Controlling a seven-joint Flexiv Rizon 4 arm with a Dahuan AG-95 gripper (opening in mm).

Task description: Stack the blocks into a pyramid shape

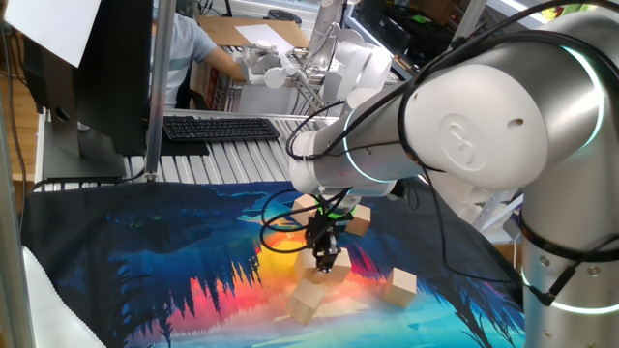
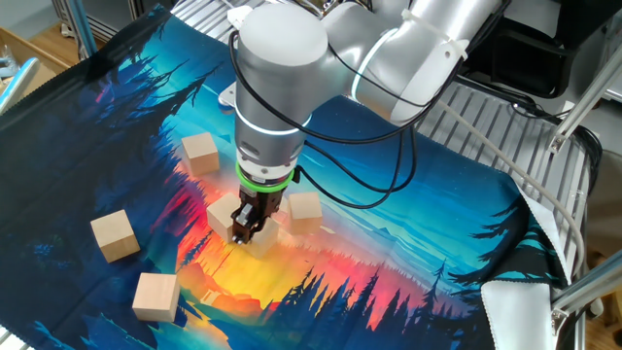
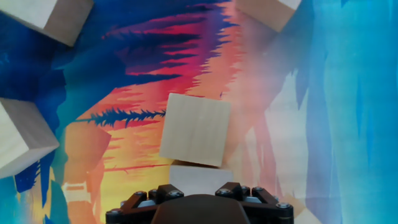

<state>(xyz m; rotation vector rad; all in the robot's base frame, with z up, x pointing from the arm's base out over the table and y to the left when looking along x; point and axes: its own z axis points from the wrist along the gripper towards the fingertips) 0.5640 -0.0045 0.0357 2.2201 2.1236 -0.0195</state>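
Wooden blocks lie spread on a colourful cloth (image 2: pixel 408 243), and none is stacked yet. The gripper (image 2: pixel 245 226) points down at the cloth's orange middle, with one block (image 2: pixel 222 212) touching it on one side and another (image 2: pixel 304 211) just beside. A third block (image 3: pixel 195 129) shows in the hand view. Whether the jaws are clamped on a block or apart, I cannot tell. Each cube looks light, stiff and smooth, so two flat opposite faces, taken squarely at mid-height, should hold well.
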